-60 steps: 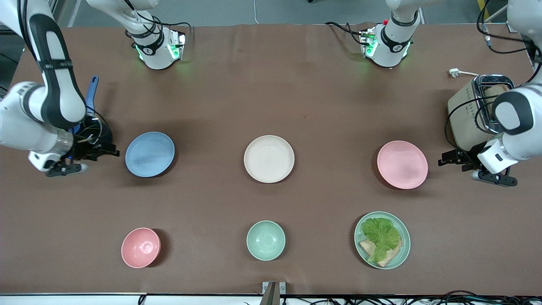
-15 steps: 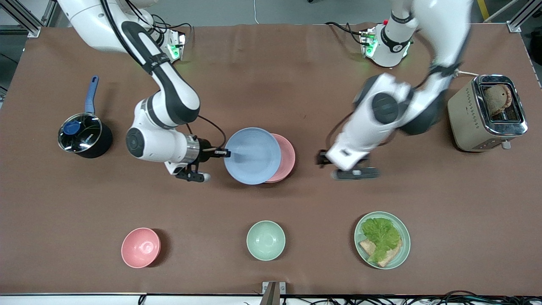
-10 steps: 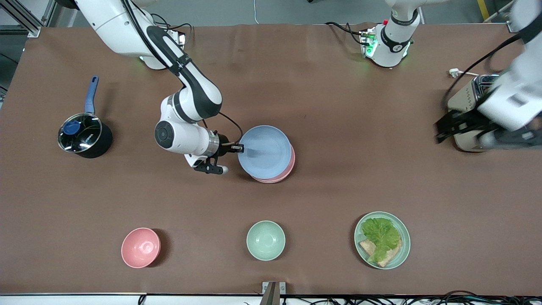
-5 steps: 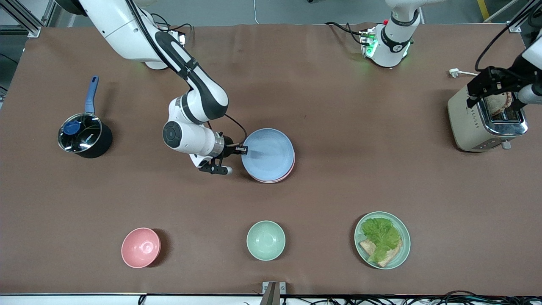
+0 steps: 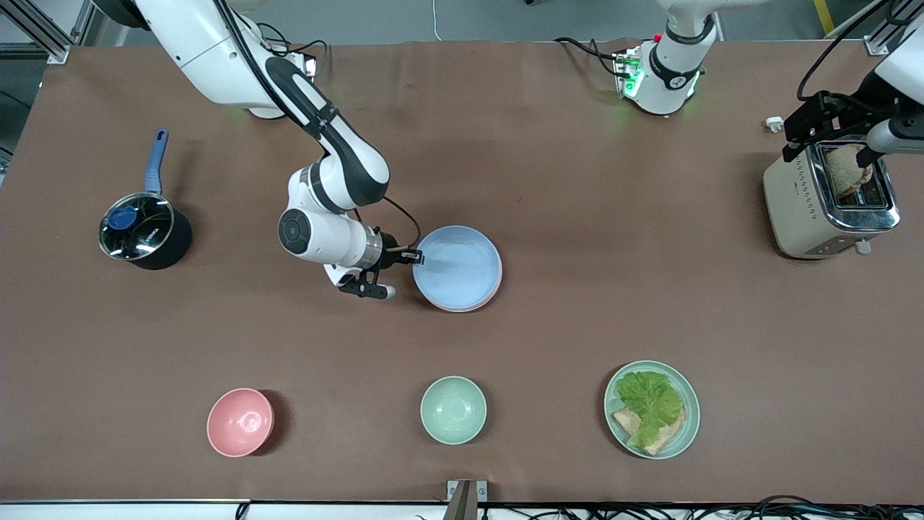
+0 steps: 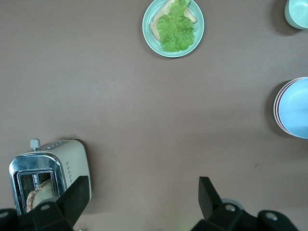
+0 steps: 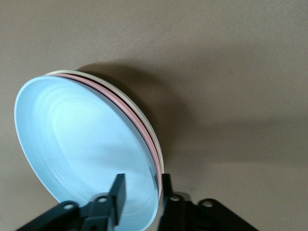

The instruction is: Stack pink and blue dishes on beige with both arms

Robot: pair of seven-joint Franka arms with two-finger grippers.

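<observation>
Now at release: right gripper (image 5: pixel 413 254), jaws parted astride the nine-o'clock rim of the blue dish (image 5: pixel 458 267), stacked on pink (image 7: pixel 139 126) and beige (image 7: pixel 147 126); next, back off clear; left gripper (image 5: pixel 816 123) released, waiting over the toaster (image 5: pixel 798 209).

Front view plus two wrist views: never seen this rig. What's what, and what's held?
Two white robot arms work at a brown table. The front view looks down from across it. Each wrist view comes from a camera above that arm's claw. The right claw is open astride the rim of the blue plate, which lies on the pink plate and beige plate mid-table. The left claw is open and empty, in the air by the toaster. Also there: a pot, pink bowl, green bowl and lettuce plate. Nothing is held.
</observation>
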